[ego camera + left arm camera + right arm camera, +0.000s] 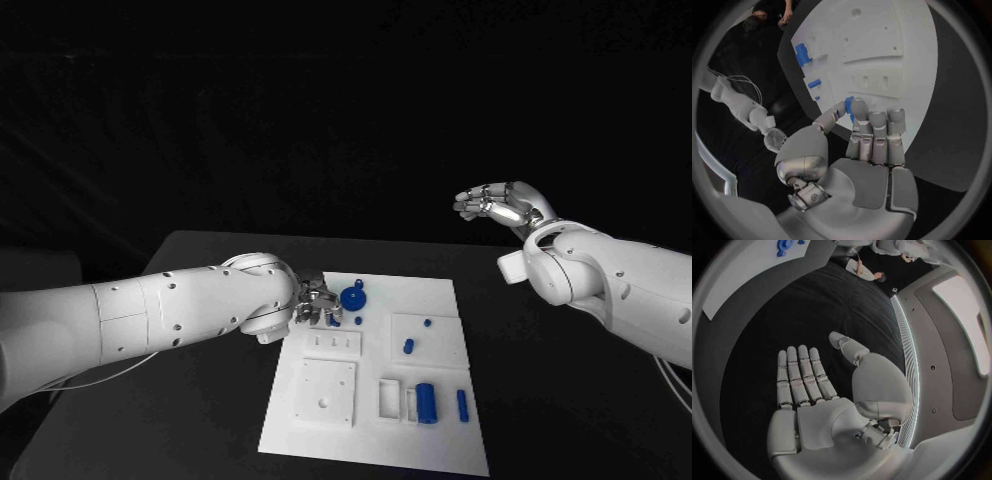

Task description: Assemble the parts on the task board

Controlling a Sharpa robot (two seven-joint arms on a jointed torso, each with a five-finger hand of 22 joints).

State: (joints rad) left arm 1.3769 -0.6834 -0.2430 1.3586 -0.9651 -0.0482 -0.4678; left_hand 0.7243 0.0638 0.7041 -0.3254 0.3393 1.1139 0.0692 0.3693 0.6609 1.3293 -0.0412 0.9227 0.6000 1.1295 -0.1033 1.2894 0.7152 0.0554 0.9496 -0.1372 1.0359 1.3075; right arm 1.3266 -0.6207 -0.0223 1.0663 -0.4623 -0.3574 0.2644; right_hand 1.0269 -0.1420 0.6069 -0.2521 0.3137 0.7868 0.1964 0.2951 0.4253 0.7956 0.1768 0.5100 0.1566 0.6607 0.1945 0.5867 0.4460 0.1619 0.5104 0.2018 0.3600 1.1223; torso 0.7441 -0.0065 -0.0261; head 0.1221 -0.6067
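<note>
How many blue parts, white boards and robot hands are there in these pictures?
Blue parts: 7, one of them pinched by the left hand
Task board: 1
Hands: 2, counting the right hand
Total: 10

I can read no text, label, brand, number or sign anywhere in my views. The flat white rectangular task board [433, 300] shows me bare surfaces with moulded recesses and holes, and nothing printed that I can make out. The small blue plastic parts [427, 402] on it carry no markings I can see. The matte black table [216, 260] and the white arm shells look unlettered from here as well.
</note>
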